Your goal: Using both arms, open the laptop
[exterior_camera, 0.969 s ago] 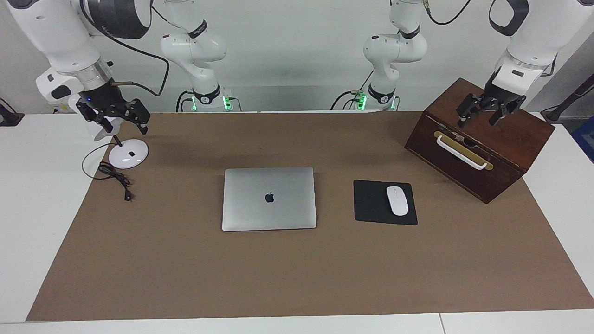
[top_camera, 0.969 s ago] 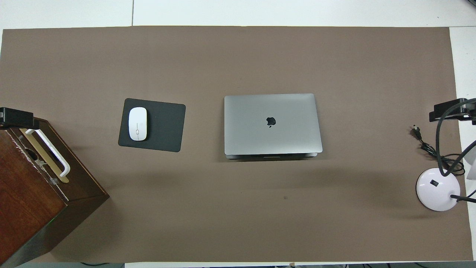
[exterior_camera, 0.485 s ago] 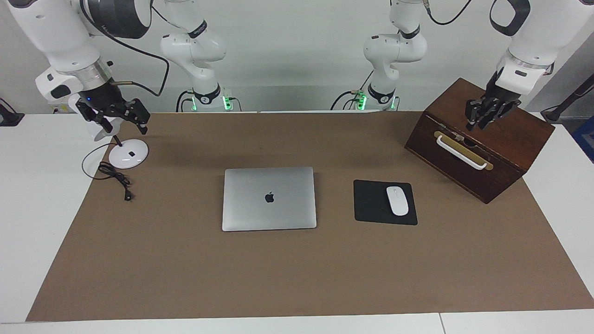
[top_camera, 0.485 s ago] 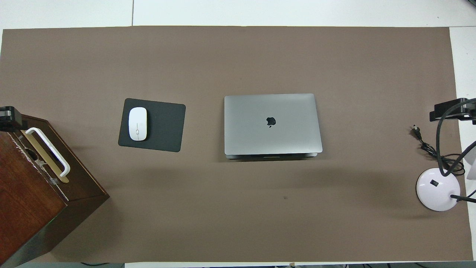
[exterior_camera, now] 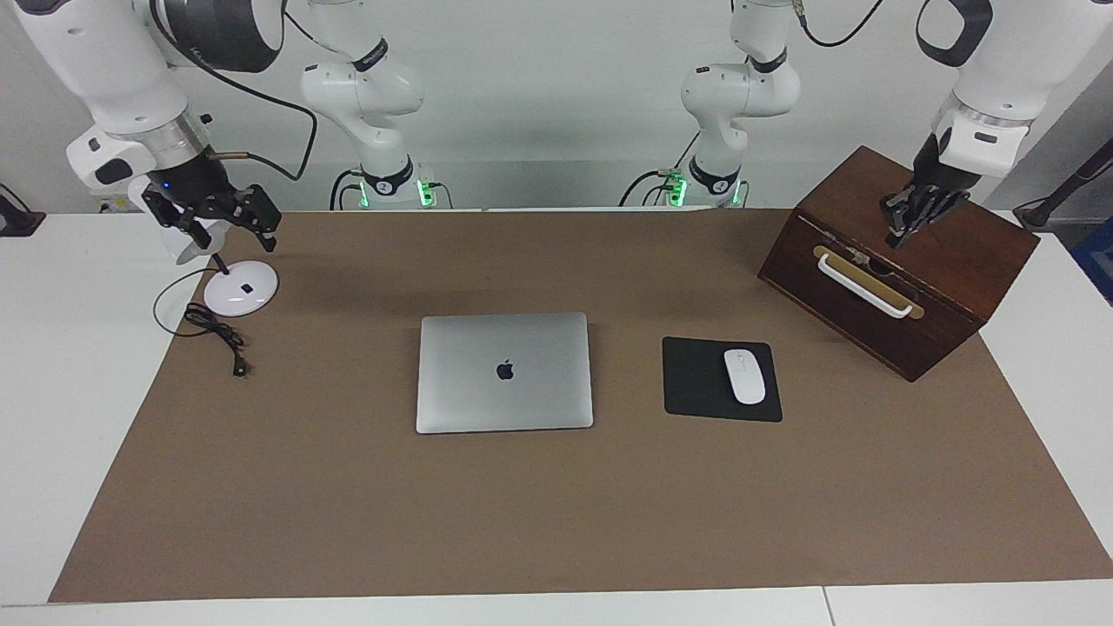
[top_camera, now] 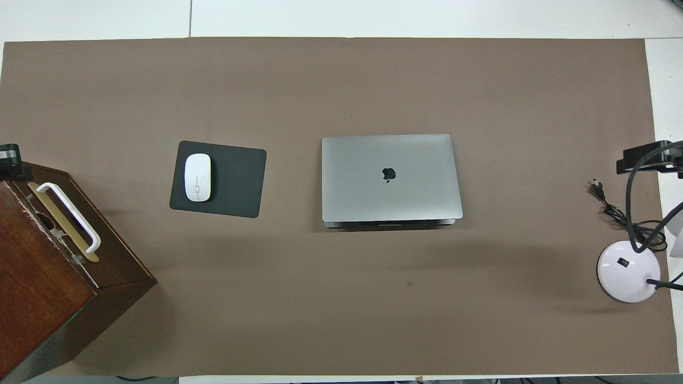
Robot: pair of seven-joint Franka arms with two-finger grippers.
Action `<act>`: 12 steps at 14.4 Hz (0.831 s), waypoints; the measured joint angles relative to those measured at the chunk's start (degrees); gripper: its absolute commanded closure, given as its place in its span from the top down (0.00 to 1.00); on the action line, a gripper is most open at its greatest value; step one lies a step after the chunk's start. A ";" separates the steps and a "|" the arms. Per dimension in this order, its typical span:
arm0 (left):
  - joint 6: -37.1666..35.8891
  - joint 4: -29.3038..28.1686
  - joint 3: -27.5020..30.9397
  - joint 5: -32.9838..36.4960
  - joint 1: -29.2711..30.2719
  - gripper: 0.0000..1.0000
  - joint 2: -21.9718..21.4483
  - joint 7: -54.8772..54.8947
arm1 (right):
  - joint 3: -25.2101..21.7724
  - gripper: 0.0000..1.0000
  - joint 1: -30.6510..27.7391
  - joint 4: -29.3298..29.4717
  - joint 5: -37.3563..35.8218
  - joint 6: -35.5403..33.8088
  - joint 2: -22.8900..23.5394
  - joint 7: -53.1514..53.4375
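The closed laptop (exterior_camera: 504, 372) lies flat mid-desk (exterior_camera: 556, 522), beside the mouse pad (exterior_camera: 700, 379). It looks rigid, smooth and slippery: best pinned at the base while its thin front lip, towards the robots, is lifted. Right pincer (exterior_camera: 215, 219) hangs spread over the lamp base (exterior_camera: 241, 288); left pincer (exterior_camera: 913, 216), pressed together, hangs over the wooden box (exterior_camera: 904, 261).
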 measured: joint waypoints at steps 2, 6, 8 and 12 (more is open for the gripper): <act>1.10 0.00 0.26 -1.07 0.02 0.00 0.00 -0.03 | 0.00 1.00 0.00 0.00 0.00 0.00 0.00 -0.48; 5.42 -0.07 0.75 -5.02 1.15 0.00 0.03 -0.05 | -0.08 1.00 -0.01 0.00 0.00 0.00 0.00 -3.22; 7.64 -0.17 0.63 -5.28 1.21 0.00 0.09 0.92 | -0.08 1.00 -0.01 0.00 0.00 0.00 0.00 -3.42; 9.80 -1.72 0.47 -5.33 1.20 0.00 0.22 8.72 | -0.08 1.00 -0.01 0.00 0.00 0.00 0.00 -3.44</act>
